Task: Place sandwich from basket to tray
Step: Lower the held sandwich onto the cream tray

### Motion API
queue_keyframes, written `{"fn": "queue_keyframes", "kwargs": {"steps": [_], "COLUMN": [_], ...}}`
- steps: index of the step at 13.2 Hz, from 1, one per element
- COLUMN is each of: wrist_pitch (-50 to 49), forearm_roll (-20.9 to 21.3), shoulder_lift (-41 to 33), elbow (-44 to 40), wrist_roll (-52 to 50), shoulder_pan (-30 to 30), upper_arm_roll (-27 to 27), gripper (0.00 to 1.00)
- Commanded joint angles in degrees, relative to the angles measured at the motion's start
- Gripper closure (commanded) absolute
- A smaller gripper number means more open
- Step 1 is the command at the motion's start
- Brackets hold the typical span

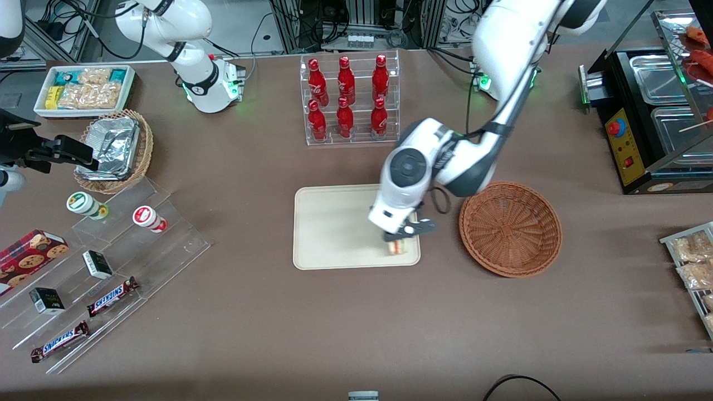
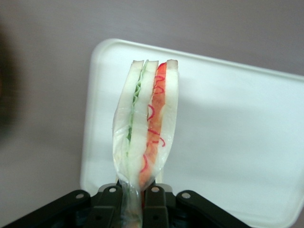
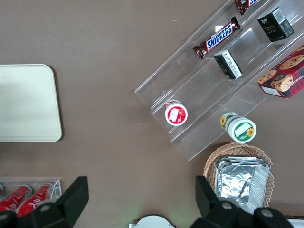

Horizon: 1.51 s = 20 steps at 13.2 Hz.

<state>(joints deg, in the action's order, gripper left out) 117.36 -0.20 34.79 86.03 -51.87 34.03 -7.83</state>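
My left gripper hangs over the corner of the cream tray that lies nearest the front camera and the basket. Its fingers are shut on the wrapped sandwich, pinching the clear wrap at its narrow end. White bread with green and red-orange layers shows edge-on, just above the tray. In the front view only a small piece of the sandwich peeks out below the gripper. The reddish-brown wicker basket sits beside the tray and holds nothing.
A clear rack of red bottles stands farther from the front camera than the tray. Toward the parked arm's end are a stepped acrylic display with snacks, a wicker basket of foil containers and a white snack box. A food warmer stands at the working arm's end.
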Motion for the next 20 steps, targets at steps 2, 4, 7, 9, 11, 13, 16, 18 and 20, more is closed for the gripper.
{"fn": "queue_keyframes", "kwargs": {"steps": [2,4,7,9,11,13,16,18,20], "wrist_pitch": [5.23,4.37,2.0,0.5,-0.47,-0.38,-0.29,-0.29,-0.47], "forearm_roll": [0.81,0.82,0.38,0.11,0.02,-0.06,-0.33,-2.25,-2.26], "shoulder_lift": [5.27,6.77,8.97,10.81,12.13,12.58,12.93,13.02,12.76], "elbow": [-3.85,-5.77,-7.97,-10.43,-12.19,-12.38,-12.46,-12.73,-12.81], "wrist_roll": [0.63,0.45,0.02,-1.65,-2.27,-3.06,-4.12,-4.03,-3.5], "shoulder_pan": [5.07,5.61,5.61,6.22,6.31,6.31,6.31,6.23,6.05], "upper_arm_roll": [0.8,0.8,0.71,0.71,0.71,0.62,-0.16,-0.17,-0.17], "gripper": [1.0,1.0,1.0,1.0,1.0,1.0,1.0,0.65,0.0]}}
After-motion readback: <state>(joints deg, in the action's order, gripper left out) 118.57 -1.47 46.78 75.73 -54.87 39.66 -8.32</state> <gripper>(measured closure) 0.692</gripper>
